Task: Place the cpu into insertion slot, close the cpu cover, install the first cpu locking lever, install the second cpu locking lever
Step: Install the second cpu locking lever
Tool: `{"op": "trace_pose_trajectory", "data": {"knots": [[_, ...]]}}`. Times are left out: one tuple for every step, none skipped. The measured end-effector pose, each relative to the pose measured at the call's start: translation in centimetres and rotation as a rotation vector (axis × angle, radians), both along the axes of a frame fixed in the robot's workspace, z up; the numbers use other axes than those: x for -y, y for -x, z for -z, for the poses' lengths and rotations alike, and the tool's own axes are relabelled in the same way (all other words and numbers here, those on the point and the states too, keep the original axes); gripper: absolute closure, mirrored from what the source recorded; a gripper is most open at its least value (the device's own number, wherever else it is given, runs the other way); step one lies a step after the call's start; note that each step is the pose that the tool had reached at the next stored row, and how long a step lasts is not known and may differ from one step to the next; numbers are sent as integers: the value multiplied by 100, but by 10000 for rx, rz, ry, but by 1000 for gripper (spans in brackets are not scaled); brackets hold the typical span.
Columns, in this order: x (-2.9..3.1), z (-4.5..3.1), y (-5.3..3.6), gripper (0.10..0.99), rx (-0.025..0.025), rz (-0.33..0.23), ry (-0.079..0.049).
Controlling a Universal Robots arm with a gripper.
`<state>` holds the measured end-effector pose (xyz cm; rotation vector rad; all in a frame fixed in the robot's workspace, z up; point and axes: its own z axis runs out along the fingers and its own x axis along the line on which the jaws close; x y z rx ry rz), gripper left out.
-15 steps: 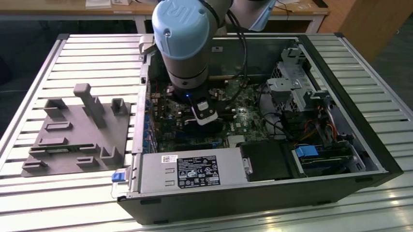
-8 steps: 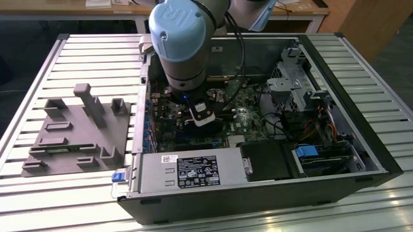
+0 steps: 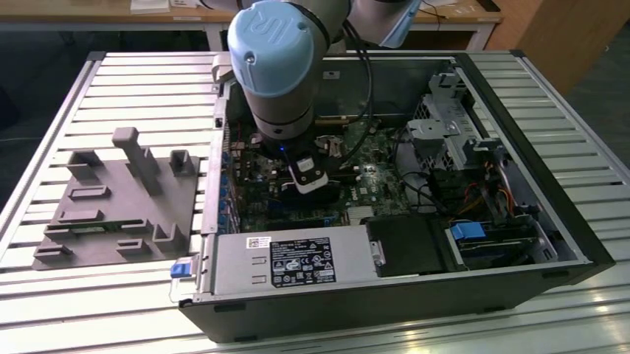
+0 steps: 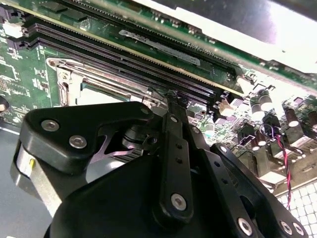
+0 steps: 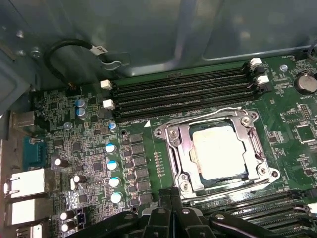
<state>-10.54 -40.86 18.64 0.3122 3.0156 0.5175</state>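
Closest in, black linkage of the gripper [image 4: 171, 96] in the second wrist view, fingertips drawn narrow together and holding nothing; same tips in the first wrist view [image 5: 172, 193], poised just near-side of the insertion slot [image 5: 265, 173], not seen touching it.

Seated in that slot, the cpu [image 5: 218, 151], dull silver top facing up, lying flat. Over it, the cpu cover [image 5: 181, 148], folded down, chip showing through its square window. Locking levers not clear enough to tell latched from free.

Just beyond the socket, four long black memory slots [image 5: 183, 91] running side by side across the green board [image 5: 89, 148]. Beside the socket, a column of blue-topped capacitors [image 5: 113, 166].

In the exterior view, arm reaching down into an open computer case [image 3: 580, 243] laid on its side, gripper [image 3: 305, 181] low over the board near the middle. Along the near edge of the case, a grey power supply [image 3: 285, 262]. To the exterior view's left, close beside the case, a grey fixture block [image 3: 118, 199] on the slatted table [image 3: 59, 295].
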Motion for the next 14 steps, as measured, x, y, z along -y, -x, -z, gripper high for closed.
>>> {"op": "trace_pose_trajectory", "data": {"knots": [[0, 4, 1, 984, 0, 0, 3], [0, 7, 2, 984, -1, 1, 8], [0, 8, 3, 984, 0, 1, 17], [-1, 10, 5, 984, 1, 2, 40], [-1, 11, 7, 984, 2, 0, 77], [-2, 11, 9, 984, 4, 0, 122], [-3, 12, 12, 984, 4, 0, 169], [-3, 12, 14, 984, 10, 1, 207], [-4, 12, 15, 984, 20, 1, 226], [-5, 13, 16, 984, 25, 1, 232], [-5, 13, 16, 984, 25, 0, 232], [-5, 12, 17, 984, 24, 0, 234], [-5, 10, 17, 984, 22, 0, 238], [-3, 5, 18, 984, 17, 0, 248]]}}
